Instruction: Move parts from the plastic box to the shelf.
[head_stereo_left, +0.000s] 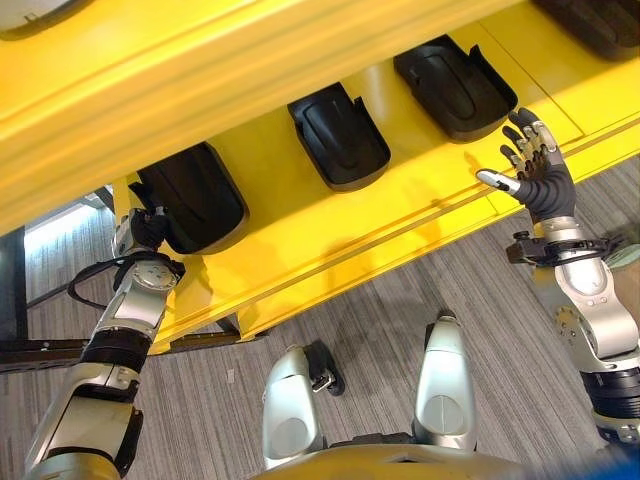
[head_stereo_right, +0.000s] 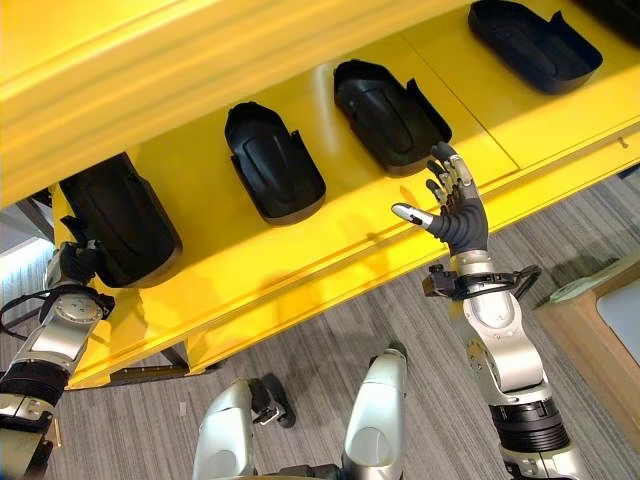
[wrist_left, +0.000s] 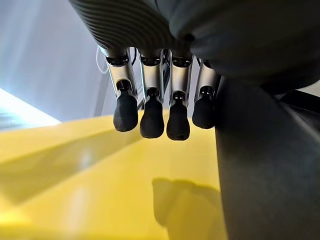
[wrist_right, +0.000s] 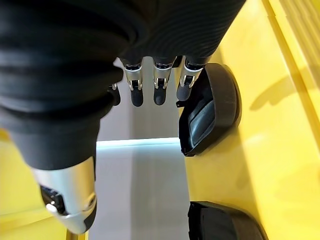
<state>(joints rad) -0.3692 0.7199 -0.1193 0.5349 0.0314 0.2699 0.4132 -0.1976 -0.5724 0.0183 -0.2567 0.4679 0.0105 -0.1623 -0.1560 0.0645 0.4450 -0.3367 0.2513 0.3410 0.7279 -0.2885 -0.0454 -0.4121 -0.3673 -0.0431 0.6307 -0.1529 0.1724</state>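
Both hands reach the yellow shelf (head_stereo_left: 400, 215): the left hand (head_stereo_left: 140, 232) rests straight fingers against the leftmost black part (head_stereo_left: 195, 200), apparently seating it in line with two more (head_stereo_left: 340, 135) (head_stereo_left: 455, 88), while the right hand (head_stereo_left: 530, 165) hovers spread and empty.

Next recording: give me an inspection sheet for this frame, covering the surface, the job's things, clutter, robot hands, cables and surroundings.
Surface: yellow shelf, its bare parts free of loose items.
Job's things: black parts lie in a row on the shelf; the leftmost part is at the left robot hand, a middle part and a right part lie apart from each other.
Clutter: nothing seen.
Robot hands: left robot hand against the leftmost part, grip unclear; right robot hand open, raised before the shelf edge, holding nothing.
Cables: black cables loop at both robot wrists.
Surroundings: grey striped floor; wooden box corner at the right.
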